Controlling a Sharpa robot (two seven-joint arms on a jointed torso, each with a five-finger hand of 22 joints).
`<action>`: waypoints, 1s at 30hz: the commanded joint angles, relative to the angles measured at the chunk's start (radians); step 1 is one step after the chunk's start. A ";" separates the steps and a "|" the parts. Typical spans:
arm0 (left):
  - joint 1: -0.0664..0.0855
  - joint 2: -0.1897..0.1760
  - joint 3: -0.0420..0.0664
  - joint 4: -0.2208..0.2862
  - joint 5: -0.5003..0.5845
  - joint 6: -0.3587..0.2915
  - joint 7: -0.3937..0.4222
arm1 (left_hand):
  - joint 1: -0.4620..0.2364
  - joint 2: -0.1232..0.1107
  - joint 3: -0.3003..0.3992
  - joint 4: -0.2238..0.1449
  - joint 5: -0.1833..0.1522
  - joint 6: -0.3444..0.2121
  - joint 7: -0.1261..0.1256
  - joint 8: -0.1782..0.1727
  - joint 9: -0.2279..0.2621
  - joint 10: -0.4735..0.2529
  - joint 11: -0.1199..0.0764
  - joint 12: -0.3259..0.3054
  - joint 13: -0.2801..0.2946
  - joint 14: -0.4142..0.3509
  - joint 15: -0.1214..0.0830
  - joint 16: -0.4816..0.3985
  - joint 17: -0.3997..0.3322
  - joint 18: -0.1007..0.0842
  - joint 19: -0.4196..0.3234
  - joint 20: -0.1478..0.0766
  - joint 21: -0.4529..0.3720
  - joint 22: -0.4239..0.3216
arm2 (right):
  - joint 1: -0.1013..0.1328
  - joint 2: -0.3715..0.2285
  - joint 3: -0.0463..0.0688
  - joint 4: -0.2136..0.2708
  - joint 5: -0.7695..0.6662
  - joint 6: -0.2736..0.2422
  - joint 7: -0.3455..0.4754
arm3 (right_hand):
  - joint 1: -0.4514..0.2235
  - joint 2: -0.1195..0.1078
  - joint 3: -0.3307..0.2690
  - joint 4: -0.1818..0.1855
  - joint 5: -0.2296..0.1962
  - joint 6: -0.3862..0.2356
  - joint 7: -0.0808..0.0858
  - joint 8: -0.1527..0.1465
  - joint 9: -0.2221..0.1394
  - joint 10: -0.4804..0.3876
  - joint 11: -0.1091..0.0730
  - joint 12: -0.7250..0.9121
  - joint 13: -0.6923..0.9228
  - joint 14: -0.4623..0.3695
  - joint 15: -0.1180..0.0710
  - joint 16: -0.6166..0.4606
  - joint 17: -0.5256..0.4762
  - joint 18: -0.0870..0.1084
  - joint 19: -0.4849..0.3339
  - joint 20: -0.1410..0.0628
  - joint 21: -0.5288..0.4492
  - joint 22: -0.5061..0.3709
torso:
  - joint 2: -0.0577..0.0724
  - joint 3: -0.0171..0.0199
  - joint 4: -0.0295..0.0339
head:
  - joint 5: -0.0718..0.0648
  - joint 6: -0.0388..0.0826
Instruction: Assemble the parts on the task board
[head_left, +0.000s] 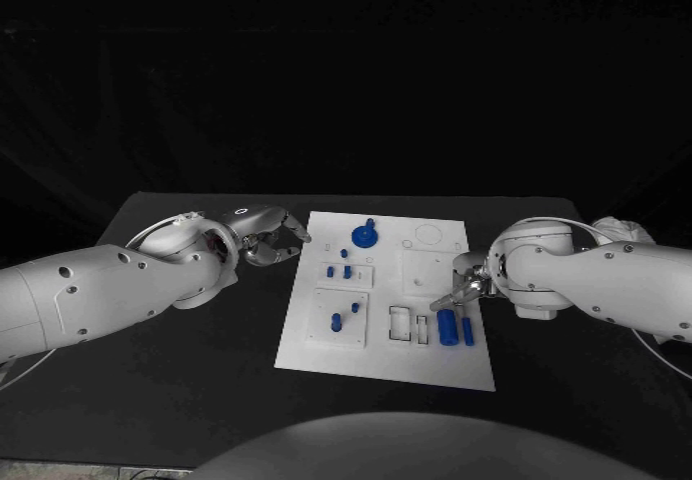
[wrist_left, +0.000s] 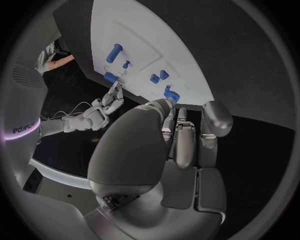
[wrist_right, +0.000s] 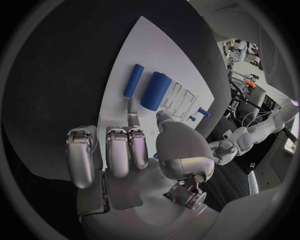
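The black table (head_left: 173, 370) is carrying the white task board (head_left: 387, 362) at its middle, and both arms are reaching in from either side. The left hand (head_left: 268, 238) is hovering just off the board's left edge near the far corner, fingers loosely curled with nothing visible between them. The right hand (head_left: 464, 285) is sitting over the board's right half, fingers partly spread and pointing toward the near end; it is holding nothing that I can make out.

On the board, the largest part is the blue gear-like disc (head_left: 366, 236) with a stub rising from it, standing at the far end. Next comes the thick blue cylinder (head_left: 449, 327), lying with the slimmer blue rod (head_left: 467, 331) just beside it, both with their long axes running near-to-far. Small blue pegs (head_left: 339, 271) are standing left of centre.

The cylinder is lying just nearward of the right hand's fingertips (the left hand is well apart), so the right hand looks better placed to take it.
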 joint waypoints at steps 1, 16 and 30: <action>0.000 0.001 0.001 0.001 0.004 0.020 -0.009 | -0.002 0.005 0.007 0.000 0.005 0.000 0.003 0.004 0.001 0.008 0.003 0.004 0.001 -0.001 0.007 0.000 -0.001 0.014 -0.006 0.000 -0.004 0.130 | -0.003 -0.002 0.000 0.003 0.003 0.016 -0.001 | -0.003 -0.009 -0.008 0.000 -0.011 0.002 0.001 -0.008 -0.005 0.105 0.006 0.004 0.262 0.104 0.008 0.003 0.263 -0.006 0.106 0.004 0.004 0.263 | 0.000 0.0003 0.0002 | 0.000 0.000; -0.001 0.003 0.001 -0.001 0.004 0.032 -0.018 | -0.003 0.005 0.008 0.000 0.005 -0.001 0.003 0.003 0.001 0.008 0.004 0.004 0.001 -0.002 0.008 -0.001 -0.004 0.014 -0.007 0.001 -0.007 0.129 | -0.011 -0.003 0.000 0.003 0.019 0.000 -0.001 | 0.002 -0.019 -0.014 -0.007 -0.041 -0.020 0.009 -0.027 -0.013 0.105 0.013 0.004 0.262 0.104 0.013 0.003 0.263 -0.006 0.106 0.008 0.004 0.263 | 0.000 0.0006 0.0004 | -0.003 0.000; -0.003 0.004 0.001 -0.002 0.004 0.044 -0.029 | -0.003 0.005 0.008 0.000 0.005 -0.001 0.004 0.003 0.001 0.008 0.004 0.004 0.000 -0.003 0.008 -0.002 -0.006 0.014 -0.007 0.001 -0.009 0.129 | -0.022 0.007 0.000 -0.020 0.071 -0.021 0.003 | 0.091 -0.012 0.019 -0.091 0.078 -0.082 0.016 -0.003 0.078 0.105 0.020 0.004 0.262 0.104 0.020 0.003 0.263 -0.006 0.106 0.015 0.004 0.263 | 0.001 0.0008 0.0011 | -0.003 0.000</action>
